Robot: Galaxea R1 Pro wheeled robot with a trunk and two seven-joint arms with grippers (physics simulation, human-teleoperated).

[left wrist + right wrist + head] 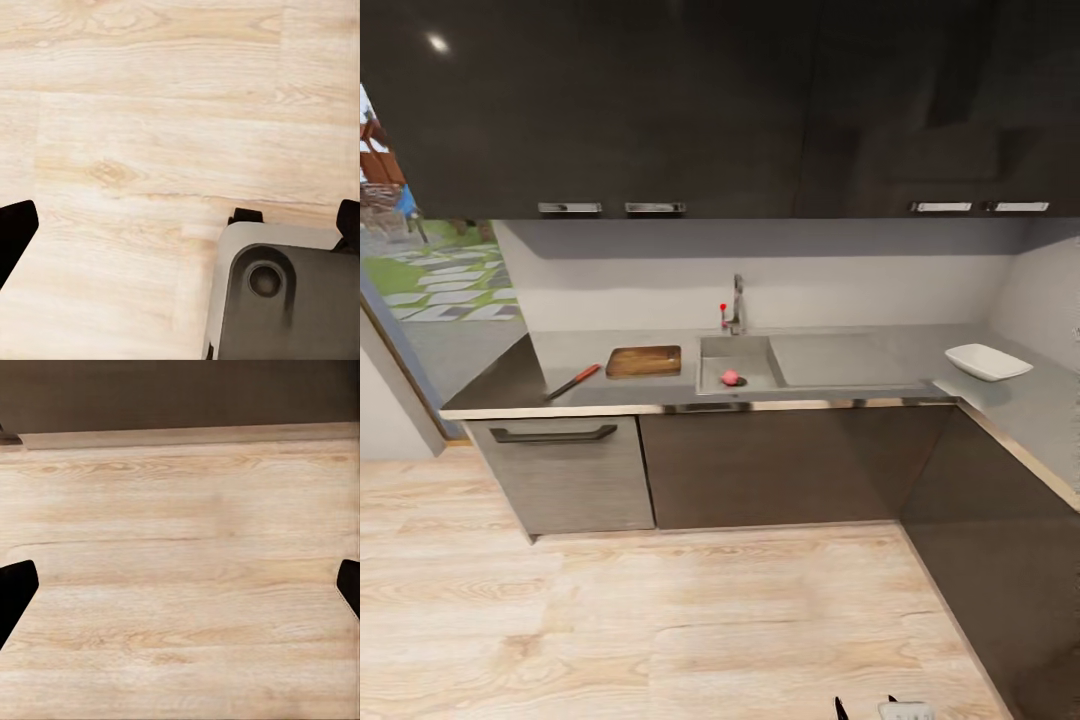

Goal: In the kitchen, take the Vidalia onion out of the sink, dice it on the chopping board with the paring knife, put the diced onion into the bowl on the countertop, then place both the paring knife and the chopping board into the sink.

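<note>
From a distance, the head view takes in the countertop point(860, 362). The pinkish-red Vidalia onion point(731, 378) lies in the sink point(745, 350) basin. Left of the sink lies the brown chopping board point(644, 361), and the paring knife point(572, 382) with its orange-red handle rests further left. The white bowl point(987, 361) sits at the right corner. My left gripper point(180, 225) hangs open over the wood floor, its dark fingertips point(15, 229) far apart. Over floor near the cabinet base, my right gripper point(180, 585) is also open. Neither holds anything.
A chrome tap point(737, 305) with a red knob stands behind the sink. Dark upper cabinets point(710, 100) hang above, lower cabinets point(780, 465) run below and turn along the right. Light wood floor point(660, 620) lies between me and the counter. My grey base point(292, 300) shows under the left gripper.
</note>
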